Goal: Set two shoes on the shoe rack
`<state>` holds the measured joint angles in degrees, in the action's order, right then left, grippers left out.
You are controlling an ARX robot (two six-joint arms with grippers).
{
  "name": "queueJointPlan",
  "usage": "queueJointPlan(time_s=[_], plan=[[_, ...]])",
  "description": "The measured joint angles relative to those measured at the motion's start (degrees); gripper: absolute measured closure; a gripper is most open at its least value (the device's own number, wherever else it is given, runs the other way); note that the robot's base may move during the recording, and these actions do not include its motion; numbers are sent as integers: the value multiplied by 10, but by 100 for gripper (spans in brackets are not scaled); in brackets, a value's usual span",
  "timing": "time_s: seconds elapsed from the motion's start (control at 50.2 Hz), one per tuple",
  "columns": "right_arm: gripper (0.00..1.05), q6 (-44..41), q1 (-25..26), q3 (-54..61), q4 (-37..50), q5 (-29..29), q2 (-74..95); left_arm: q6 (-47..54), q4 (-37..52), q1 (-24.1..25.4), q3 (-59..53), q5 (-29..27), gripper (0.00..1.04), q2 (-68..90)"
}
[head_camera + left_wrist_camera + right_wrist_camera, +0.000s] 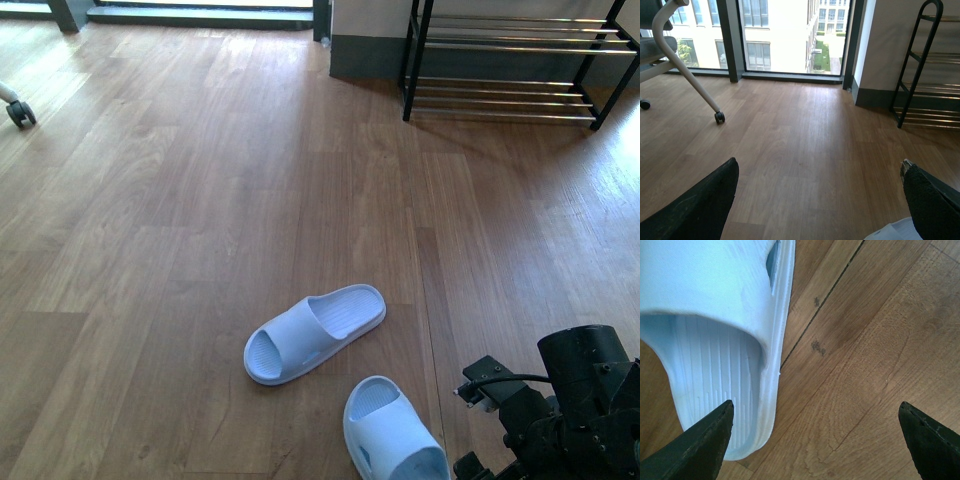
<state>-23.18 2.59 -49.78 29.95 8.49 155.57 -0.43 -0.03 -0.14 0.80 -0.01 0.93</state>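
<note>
Floor: I see brown wood planks (200, 220) running away from me toward 12 o'clock, with dark seams between the boards.
Chair: a white-legged office chair (687, 70) stands at my 10 o'clock. One black caster (20, 113) touches the floor at the edge of the front view.
Window: floor-height glass (790, 35) sits at 12 o'clock with a dark frame post (730, 40). Outside I see bright buildings and a green strip.
Wall: a pale wall (885, 45) at 1 o'clock has grey skirting (875, 97) along its foot.

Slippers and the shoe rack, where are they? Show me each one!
Far slipper (295, 335), front view, on its strap.
Near slipper (392, 437), front view, on its strap.
Shoe rack (500, 101), front view, on a lower chrome bar.
</note>
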Motion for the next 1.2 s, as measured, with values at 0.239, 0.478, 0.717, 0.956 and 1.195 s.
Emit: queueJointPlan(time_s=[0.239,0.478,0.717,0.956,1.195], plan=[[9,68,-20,-5,45,59,0,0,0,0,0,0,9,0],[9,81,-27,-16,67,61,10,0,0,0,0,0,9,0],[9,80,-27,-23,57,67,38,0,0,0,0,0,9,0],[9,70,-24,-22,94,76,38,0,0,0,0,0,9,0],[9,43,-21,-27,112,67,51,0,0,0,0,0,9,0]])
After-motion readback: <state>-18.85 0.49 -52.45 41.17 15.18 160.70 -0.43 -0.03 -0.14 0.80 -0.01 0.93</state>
